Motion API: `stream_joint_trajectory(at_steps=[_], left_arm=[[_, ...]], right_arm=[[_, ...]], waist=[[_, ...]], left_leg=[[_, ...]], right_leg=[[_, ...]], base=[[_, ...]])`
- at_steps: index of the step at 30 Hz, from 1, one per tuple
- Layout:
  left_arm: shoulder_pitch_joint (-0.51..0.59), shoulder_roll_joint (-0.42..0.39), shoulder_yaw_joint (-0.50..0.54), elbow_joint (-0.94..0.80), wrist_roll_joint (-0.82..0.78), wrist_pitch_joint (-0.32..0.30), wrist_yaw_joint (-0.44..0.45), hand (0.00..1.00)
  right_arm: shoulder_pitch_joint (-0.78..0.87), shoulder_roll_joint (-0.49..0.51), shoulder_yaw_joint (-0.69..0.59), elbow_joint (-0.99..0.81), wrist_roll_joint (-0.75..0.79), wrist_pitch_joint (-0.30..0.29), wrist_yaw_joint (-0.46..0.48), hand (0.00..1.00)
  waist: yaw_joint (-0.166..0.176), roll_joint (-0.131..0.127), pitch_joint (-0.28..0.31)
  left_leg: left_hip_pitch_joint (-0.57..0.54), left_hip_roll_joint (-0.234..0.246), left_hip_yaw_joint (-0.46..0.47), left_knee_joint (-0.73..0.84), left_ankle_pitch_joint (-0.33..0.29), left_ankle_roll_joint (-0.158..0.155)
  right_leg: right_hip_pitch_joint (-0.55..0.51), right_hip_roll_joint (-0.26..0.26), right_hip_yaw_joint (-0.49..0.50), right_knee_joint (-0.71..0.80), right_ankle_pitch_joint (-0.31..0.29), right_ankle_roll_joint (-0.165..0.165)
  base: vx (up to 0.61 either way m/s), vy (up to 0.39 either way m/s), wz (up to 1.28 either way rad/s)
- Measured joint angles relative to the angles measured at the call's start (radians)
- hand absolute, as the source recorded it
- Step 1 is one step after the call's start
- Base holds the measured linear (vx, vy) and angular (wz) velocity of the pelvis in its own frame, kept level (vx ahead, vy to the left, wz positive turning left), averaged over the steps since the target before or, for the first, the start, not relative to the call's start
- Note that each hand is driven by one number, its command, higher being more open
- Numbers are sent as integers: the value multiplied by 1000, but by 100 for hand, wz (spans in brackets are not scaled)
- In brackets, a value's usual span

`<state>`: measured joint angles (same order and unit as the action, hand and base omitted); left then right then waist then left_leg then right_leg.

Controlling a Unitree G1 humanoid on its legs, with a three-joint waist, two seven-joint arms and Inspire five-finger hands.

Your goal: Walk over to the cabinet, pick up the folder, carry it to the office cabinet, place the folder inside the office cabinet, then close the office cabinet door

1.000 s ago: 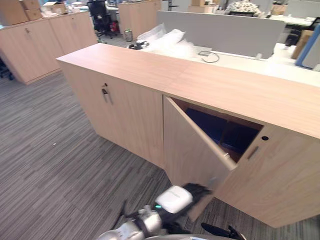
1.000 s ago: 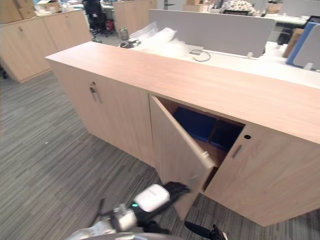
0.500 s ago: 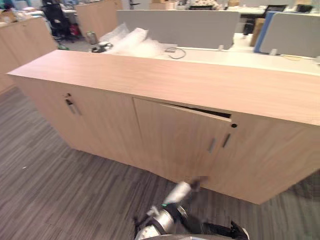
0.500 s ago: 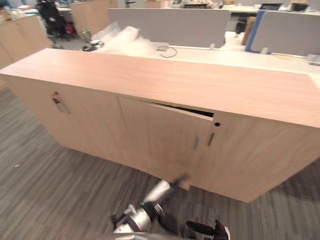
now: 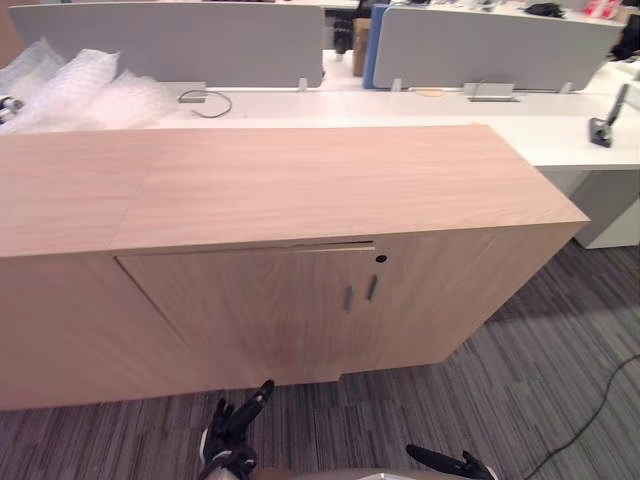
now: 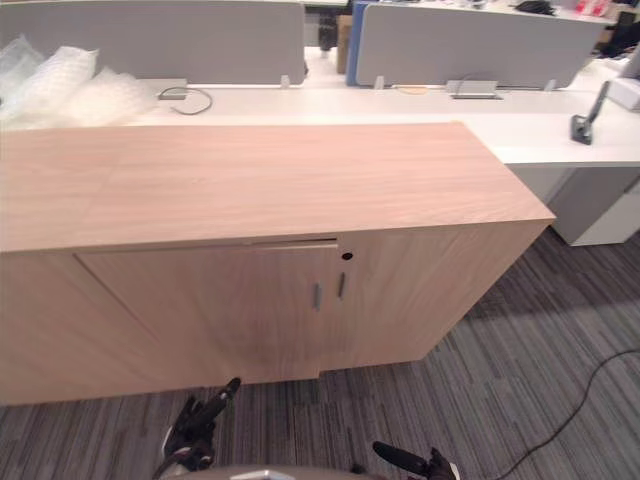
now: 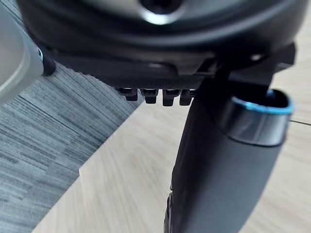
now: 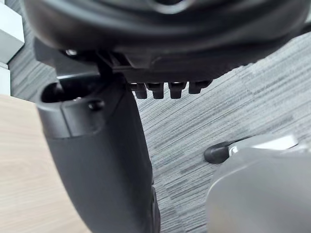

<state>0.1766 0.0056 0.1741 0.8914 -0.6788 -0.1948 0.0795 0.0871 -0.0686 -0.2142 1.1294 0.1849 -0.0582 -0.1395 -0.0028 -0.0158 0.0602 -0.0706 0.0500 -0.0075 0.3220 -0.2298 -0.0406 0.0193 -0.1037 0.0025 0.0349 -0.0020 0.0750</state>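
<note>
The light wood office cabinet (image 5: 300,190) stands in front of me. Its left door (image 5: 250,310) stands slightly ajar, with a thin dark line along its top edge. Two slim metal handles (image 5: 348,297) sit side by side where the doors meet. The door hides the inside of the cabinet. My left hand (image 5: 232,430) hangs low over the carpet just before the door, fingers straight and off the wood. Its thumb (image 7: 223,184) shows against the wooden front. My right hand (image 5: 450,464) rests low at the right, fingers relaxed and holding nothing.
A white desk (image 5: 560,135) with grey divider panels (image 5: 200,45) runs behind the cabinet and past its right end. Bubble wrap (image 5: 80,85) lies on the desk at the far left. Grey striped carpet (image 5: 560,340) covers the floor to the right.
The cabinet door swung from wide open to nearly closed as my left hand pushed it. That hand has dropped back from the door. The camera has swung right along the cabinet.
</note>
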Motion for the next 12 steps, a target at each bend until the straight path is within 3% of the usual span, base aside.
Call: stream_joint_trajectory(at_steps=[4, 7, 12], left_arm=[[-2, 14, 48, 145, 8, 8, 3, 100], [12, 3, 59, 184, 49, 8, 6, 100], [14, 8, 79, 213, 157, 8, 7, 100]], right_arm=[[6, 40, -44, 7, 55, -3, 17, 100], [4, 36, -49, 26, 52, -9, 31, 100], [-3, 35, -79, 55, 55, -16, 26, 100]], waist=[[-1, 3, -39], [9, 22, -53], [11, 22, -52]], left_leg=[[108, -29, 27, -159, 58, 8], [149, -20, 25, -211, 73, 5], [181, -2, 30, -255, 95, -10]], right_leg=[[39, -28, 5, -50, 6, 10], [56, -17, -2, -57, 6, 11], [64, 6, -4, -58, 6, 10]], base=[[160, 19, -15], [77, -43, 2], [-2, -52, -4]])
